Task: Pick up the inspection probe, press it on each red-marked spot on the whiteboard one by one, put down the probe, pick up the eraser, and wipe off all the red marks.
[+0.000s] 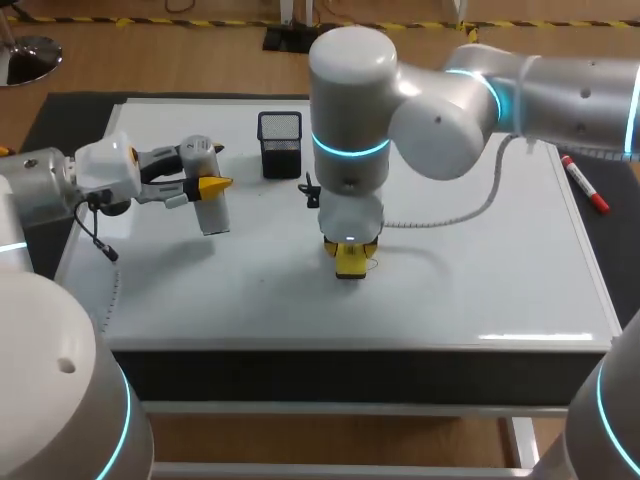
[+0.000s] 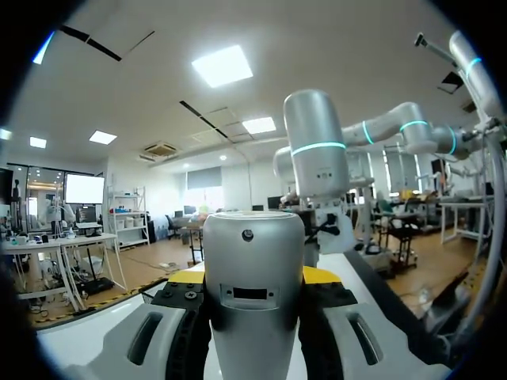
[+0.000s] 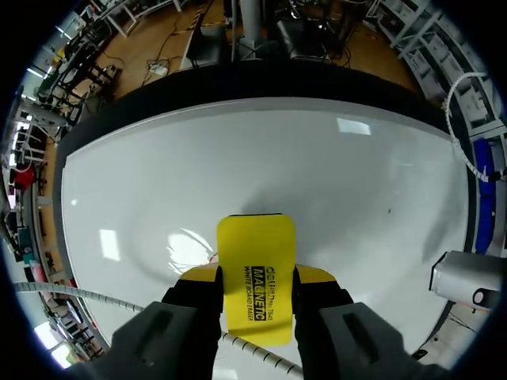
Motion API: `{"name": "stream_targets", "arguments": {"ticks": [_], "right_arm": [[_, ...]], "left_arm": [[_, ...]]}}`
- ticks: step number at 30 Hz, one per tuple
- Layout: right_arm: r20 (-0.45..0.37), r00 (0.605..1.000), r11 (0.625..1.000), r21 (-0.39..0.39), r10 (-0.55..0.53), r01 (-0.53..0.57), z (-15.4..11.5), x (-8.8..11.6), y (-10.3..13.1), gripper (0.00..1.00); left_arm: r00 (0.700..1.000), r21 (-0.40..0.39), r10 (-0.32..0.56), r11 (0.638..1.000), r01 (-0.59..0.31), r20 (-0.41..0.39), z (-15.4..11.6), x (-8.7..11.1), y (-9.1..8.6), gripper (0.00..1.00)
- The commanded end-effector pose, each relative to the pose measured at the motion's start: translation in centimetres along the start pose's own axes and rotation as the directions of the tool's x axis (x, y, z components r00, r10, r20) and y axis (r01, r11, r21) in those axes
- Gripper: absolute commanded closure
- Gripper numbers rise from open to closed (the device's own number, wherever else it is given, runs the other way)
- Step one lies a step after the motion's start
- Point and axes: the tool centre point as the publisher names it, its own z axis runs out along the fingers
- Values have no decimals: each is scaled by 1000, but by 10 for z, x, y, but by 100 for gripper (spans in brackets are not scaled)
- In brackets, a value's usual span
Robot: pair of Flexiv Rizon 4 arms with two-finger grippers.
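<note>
The right tool point(image 3: 255, 279), clamped across the narrow sides of the yellow eraser point(image 3: 255, 241), holds the block just above the whiteboard point(image 3: 317, 174). From above, the eraser point(image 1: 350, 265) sits under the right tool point(image 1: 350, 252), which reaches in past the middle. It lies toward the front edge from the black mesh cup point(image 1: 280, 143). A faint trace shows just beside the eraser, too small to tell if it is a red mark.

On the left arm's side of the cup, the left tool point(image 1: 208, 190) grips the silver inspection probe point(image 1: 212, 212) round its body. The probe appears to hang clear of the board, not set down. In the left wrist view the probe point(image 2: 253, 253) fills the gap of the left tool point(image 2: 253, 277), both yellow tips against it.

The eraser looks light and stiff, and probably needs even downward pressure to wipe. The probe's smooth barrel looks slippery and is best held at mid-body.

Open board runs forward and toward the right arm's side of the cup. A red marker point(image 1: 585, 185) lies well apart from the cup, near the board's right edge. A white coiled cable point(image 1: 470, 213) trails between them and could snag. The board ends at a drop to the dark bench point(image 1: 300, 372).
</note>
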Motion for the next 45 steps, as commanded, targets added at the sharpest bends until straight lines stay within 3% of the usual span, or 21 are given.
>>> {"name": "stream_targets", "arguments": {"ticks": [1,25,45], "right_arm": [[10,1000,1000,-4,-5,5,9,4,-3,100],[-13,1000,999,-30,21,-22,24,27,-15,100],[-45,990,991,-18,130,-131,26,80,-31,100]], "left_arm": [[1000,5,2,1000,-2,0,0,0,0,100],[1000,5,2,1000,-2,0,0,0,0,100],[1000,5,2,1000,-2,0,0,0,0,100]]}}
